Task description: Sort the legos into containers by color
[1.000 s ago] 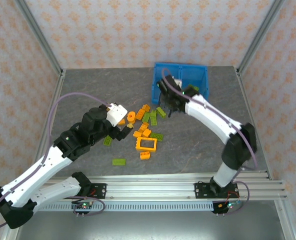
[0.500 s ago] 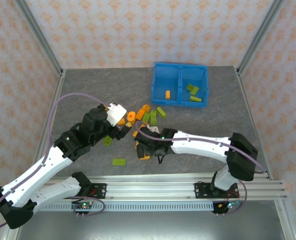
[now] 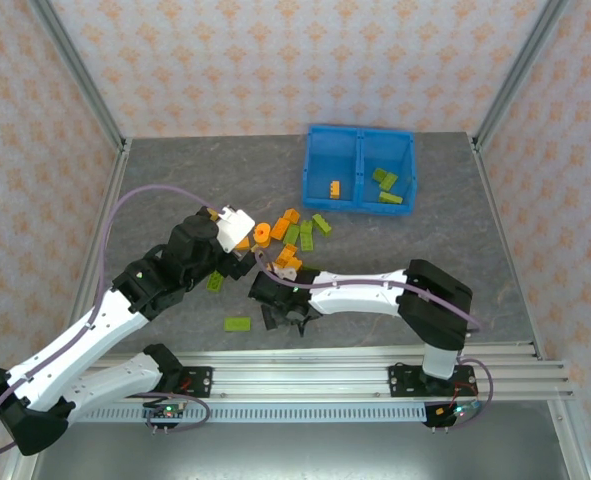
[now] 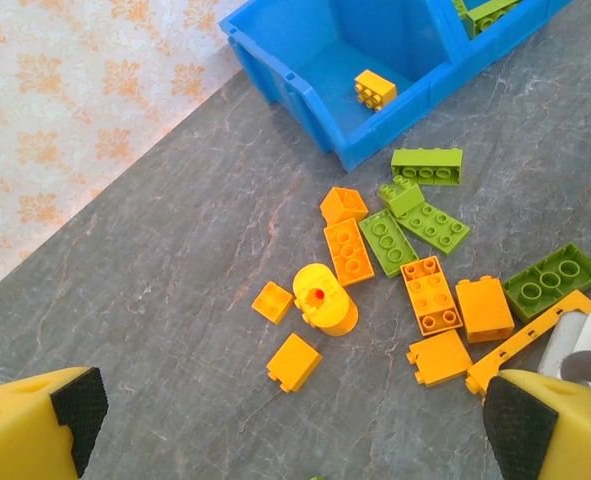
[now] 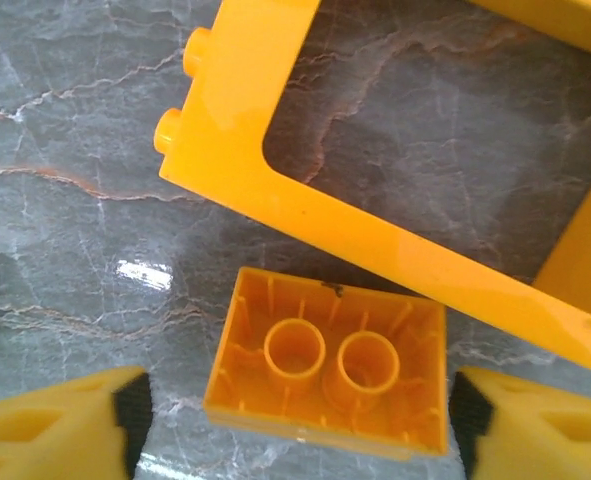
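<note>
- We are seeing the right gripper (image 5: 297,425) standing low over the table, its yellow fingers (image 5: 55,425) set either side of a small orange plastic brick (image 5: 330,365) that is lying studs-down.
- A strip of table is showing between that brick and one finger, so the jaws are standing apart and not clamping it.
- Just beside the brick, the orange hollow rectangular frame (image 5: 235,130) is lying flat.
- The left gripper (image 4: 295,430) is hovering with its fingers spread wide and nothing between them.
- Ahead of it, the loose pile is lying on the grey marbled table (image 4: 175,250): a round orange piece (image 4: 325,298), orange bricks (image 4: 347,250) and lime green bricks (image 4: 427,165).
- One stray lime green brick (image 3: 237,323) is lying apart from the pile, nearer the arm bases.
- Beyond the pile, the bright blue plastic bin (image 4: 325,70) is sitting at the far side of the table. Its left compartment is holding a single orange brick (image 4: 375,90), and its right compartment is holding several green bricks (image 3: 385,185).
</note>
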Controlling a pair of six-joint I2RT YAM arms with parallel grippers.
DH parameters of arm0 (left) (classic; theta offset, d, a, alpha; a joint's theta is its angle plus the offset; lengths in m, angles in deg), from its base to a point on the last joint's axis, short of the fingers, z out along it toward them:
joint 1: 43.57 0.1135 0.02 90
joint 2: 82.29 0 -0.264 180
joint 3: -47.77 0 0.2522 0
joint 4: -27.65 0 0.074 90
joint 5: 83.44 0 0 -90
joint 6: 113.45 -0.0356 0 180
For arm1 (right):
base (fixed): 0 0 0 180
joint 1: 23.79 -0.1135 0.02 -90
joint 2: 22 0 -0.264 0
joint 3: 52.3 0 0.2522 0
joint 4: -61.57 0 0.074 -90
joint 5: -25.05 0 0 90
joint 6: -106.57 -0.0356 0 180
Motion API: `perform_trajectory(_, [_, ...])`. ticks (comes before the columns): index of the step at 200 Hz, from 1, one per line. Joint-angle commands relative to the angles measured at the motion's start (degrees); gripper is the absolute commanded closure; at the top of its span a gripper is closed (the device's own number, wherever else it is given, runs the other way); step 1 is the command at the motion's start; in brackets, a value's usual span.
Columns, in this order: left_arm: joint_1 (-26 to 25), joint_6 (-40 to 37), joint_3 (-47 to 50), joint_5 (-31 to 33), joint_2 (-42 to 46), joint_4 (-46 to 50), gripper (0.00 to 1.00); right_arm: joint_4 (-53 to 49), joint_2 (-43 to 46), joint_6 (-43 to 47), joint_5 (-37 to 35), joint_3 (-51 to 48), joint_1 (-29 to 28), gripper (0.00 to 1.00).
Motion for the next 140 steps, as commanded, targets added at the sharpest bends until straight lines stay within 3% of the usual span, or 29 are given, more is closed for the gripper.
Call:
perform_trajectory(1, [0.29,-0.05,0.11,0.71,-0.13,-1.23,0.00,0.21,-2.29,0.04,-0.15,1.05,-0.18,0.35])
perform_trajectory(64, [0.33,0.40,0.30,0.32,-0.51,-1.56,0.00,-1.96,2.13,-2.11,-4.58,-1.91,-0.20,0.53])
perform_trajectory(109, [0.30,0.74,0.66,-0.41,-0.39,-2.31,0.00,-1.81,19.92,-2.74,-13.23,-10.60,-0.04,0.55])
perform_trajectory(140, [0.31,0.69,0.73,-1.16,0.19,-2.71,0.00,-6.55,27.08,0.09,-21.23,-6.29,3.67,0.55])
